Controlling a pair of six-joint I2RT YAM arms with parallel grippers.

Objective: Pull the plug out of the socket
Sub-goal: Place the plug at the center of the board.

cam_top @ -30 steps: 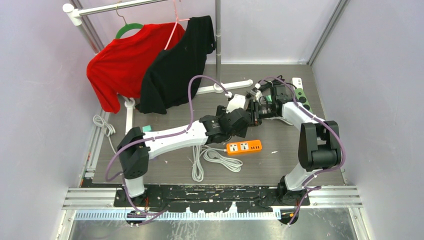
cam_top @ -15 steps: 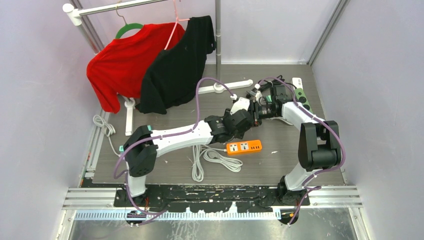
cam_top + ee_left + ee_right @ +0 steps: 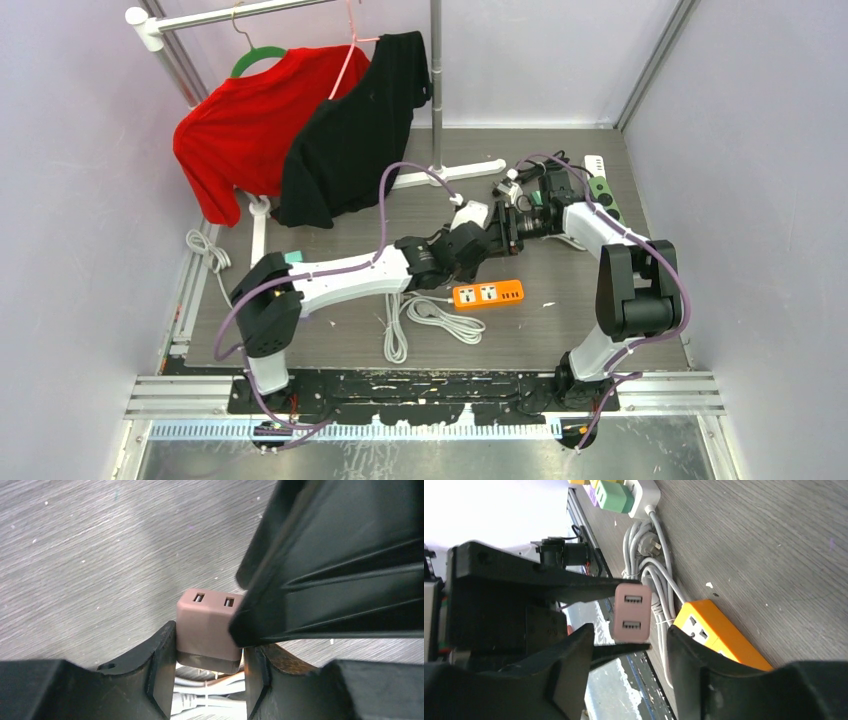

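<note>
A pink plug with two USB ports hangs in the air, pinched between the fingers of my left gripper, which is shut on its sides. The same plug shows in the right wrist view, in front of my right gripper, whose jaws stand open on either side without touching it. The orange socket strip lies flat on the table below and to the near side, with nothing plugged into it. In the top view both grippers meet nose to nose, left gripper and right gripper, and hide the plug.
A coiled white cable lies beside the orange strip. A white power strip carrying green plugs sits at the back right. A clothes rack with a red shirt and a black shirt stands at the back left.
My left gripper has closed onto the pink plug. My right gripper, shut on it earlier, has opened off it. The left arm has shifted slightly.
</note>
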